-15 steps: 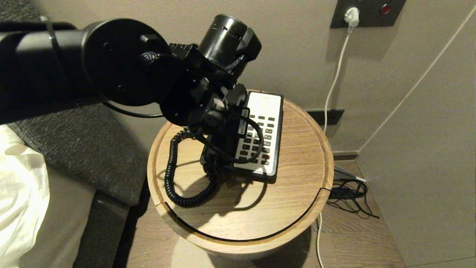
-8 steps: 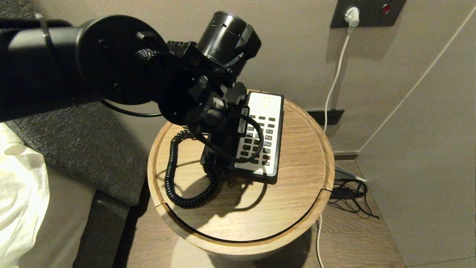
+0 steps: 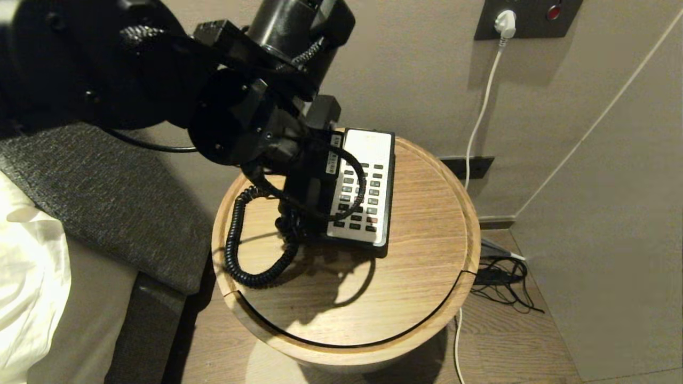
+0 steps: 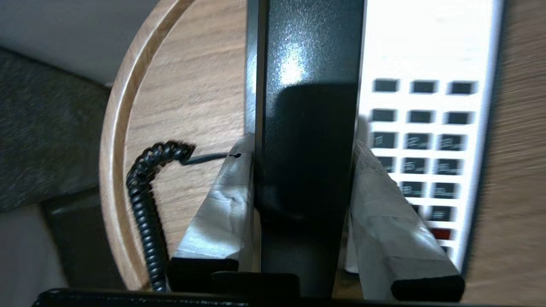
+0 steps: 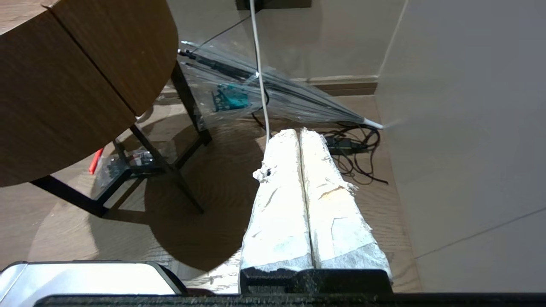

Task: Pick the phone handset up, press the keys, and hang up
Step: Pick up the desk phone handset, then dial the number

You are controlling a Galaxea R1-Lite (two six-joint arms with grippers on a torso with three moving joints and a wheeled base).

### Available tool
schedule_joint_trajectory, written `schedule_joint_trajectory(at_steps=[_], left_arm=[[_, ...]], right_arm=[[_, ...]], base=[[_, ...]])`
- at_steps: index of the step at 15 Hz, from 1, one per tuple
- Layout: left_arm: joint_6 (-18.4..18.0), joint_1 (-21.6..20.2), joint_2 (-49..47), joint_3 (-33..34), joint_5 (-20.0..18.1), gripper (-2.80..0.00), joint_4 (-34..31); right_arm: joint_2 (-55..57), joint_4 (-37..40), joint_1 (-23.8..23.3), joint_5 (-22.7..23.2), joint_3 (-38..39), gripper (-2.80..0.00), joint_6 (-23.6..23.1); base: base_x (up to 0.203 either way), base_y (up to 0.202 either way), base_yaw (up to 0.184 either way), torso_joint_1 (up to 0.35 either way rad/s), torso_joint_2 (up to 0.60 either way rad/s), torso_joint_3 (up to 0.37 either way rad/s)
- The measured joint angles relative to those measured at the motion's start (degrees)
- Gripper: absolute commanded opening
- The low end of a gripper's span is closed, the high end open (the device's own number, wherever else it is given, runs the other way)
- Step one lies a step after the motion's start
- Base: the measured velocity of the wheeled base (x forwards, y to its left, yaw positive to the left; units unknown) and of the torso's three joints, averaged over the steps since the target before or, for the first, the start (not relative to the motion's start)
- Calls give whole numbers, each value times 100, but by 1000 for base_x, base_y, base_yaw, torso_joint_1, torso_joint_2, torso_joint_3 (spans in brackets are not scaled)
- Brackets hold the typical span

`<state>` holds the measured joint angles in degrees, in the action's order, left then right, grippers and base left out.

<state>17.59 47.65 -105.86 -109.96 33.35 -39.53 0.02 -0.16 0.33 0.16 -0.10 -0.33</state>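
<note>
Head view | left gripper [image 4: 298,145] higher, gripping phone handset [image 4: 309,128]

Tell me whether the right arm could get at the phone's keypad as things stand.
Probably yes: the keypad lies uncovered beside the handset the left gripper clamps. The right gripper is beside the table, so it must move over first.

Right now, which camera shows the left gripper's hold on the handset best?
The left wrist view: the left gripper has a finger on each side of the handset. In the head view the arm hides most of the handset. The right wrist view shows none of it.
</note>
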Motion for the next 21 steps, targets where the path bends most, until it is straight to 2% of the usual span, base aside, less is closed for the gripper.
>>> schedule_joint_trajectory(at_steps=[5,8,10,14,16,18,20,21], left_arm=[[24,13,452,-16,-554,-280,202],[231,20,935,-21,-1115,-280,471],[596,16,1303,-24,-1448,-280,532],[1718,16,2117,15,-1716,-280,494],[1818,13,2513,78,-2020,-280,101],[1913,-5,2881,62,-2540,-280,-613],[2257,-39,3183,40,-2911,-280,-853],[2481,-62,3287,28,-2926,-280,-840]], right_arm=[[0,0,0,-2,0,-280,-2],[0,0,0,2,0,-280,0],[0,0,0,-2,0,-280,1],[0,0,-6,0,0,-280,2],[2,0,-4,0,0,-280,-2],[2,0,2,0,0,-280,0],[2,0,0,0,0,-280,0],[2,0,0,0,0,-280,0]], base=[[0,0,0,0,0,0],[0,0,0,0,0,0],[0,0,0,0,0,0],[0,0,0,0,0,0],[0,0,0,0,0,0],[0,0,0,0,0,0],[0,0,0,0,0,0],[0,0,0,0,0,0]])
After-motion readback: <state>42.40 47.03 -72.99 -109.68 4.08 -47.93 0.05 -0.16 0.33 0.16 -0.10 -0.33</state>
